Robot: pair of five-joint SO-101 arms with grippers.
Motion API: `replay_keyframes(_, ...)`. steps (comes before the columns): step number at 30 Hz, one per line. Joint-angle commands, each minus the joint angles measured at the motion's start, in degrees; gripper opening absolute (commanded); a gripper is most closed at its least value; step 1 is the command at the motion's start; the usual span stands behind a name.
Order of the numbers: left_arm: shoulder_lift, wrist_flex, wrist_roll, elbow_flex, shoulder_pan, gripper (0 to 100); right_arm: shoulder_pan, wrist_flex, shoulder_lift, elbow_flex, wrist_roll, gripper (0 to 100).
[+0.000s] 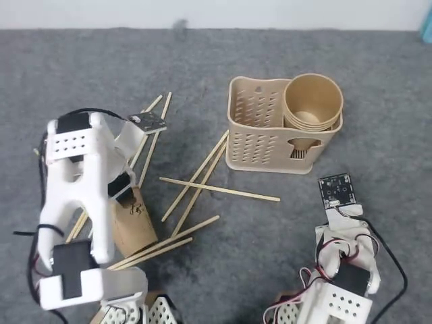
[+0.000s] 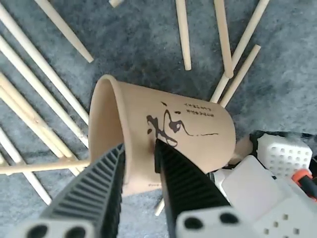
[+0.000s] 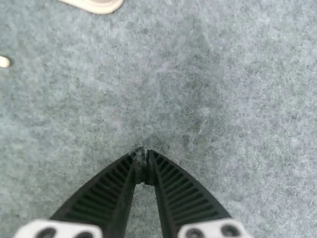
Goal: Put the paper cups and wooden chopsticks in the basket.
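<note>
The tabletop is covered with a grey, felt-like sheet. A beige slotted basket is set upright on it, toward the far right. Wooden chopsticks are scattered loose from the basket to the near left. Several are crossed over one another, and two touch the basket's lower corner with their ends. A paper cup is laid on its side among them.
</note>
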Motion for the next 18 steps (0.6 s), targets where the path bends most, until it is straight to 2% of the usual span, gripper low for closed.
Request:
replay_keyframes(1, -0.79, 1.49, -0.53, -4.62, -2.64, 1, -0.57, -0.22, -1.1, -0.26, 1.05, 0.8)
replay_keyframes(11, -0.88, 1.49, -0.53, -19.21, -15.47, 1, -0.57, -0.22, -1.1, -0.26, 1.05, 0.8)
replay_keyframes(18, -0.88, 1.49, -0.53, -25.1, -21.54, 1, -0.66, -0.22, -1.1, -0.18, 1.05, 0.8)
